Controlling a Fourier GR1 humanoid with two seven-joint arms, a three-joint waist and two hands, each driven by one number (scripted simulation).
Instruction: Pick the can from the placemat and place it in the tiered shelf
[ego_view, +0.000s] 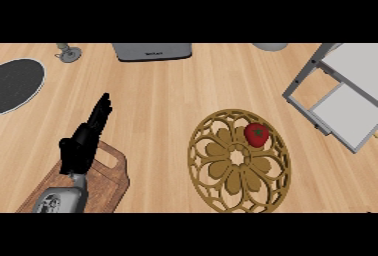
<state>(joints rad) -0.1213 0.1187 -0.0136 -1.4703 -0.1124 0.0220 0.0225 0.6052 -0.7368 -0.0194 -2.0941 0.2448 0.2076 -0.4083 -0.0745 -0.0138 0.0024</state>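
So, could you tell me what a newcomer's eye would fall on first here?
Probably the red can, standing on the upper right part of the round ornate placemat at centre. Next, the black left hand, open over the wooden cutting board at lower left, and the grey tiered shelf at right.

A light wooden counter (170, 95) with straight lengthwise grain fills the view under even, soft light.

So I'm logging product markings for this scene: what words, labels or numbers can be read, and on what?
Grey appliance at the counter's far edge: one small dark mark on its front, too small to read.
No other writing shows anywhere.
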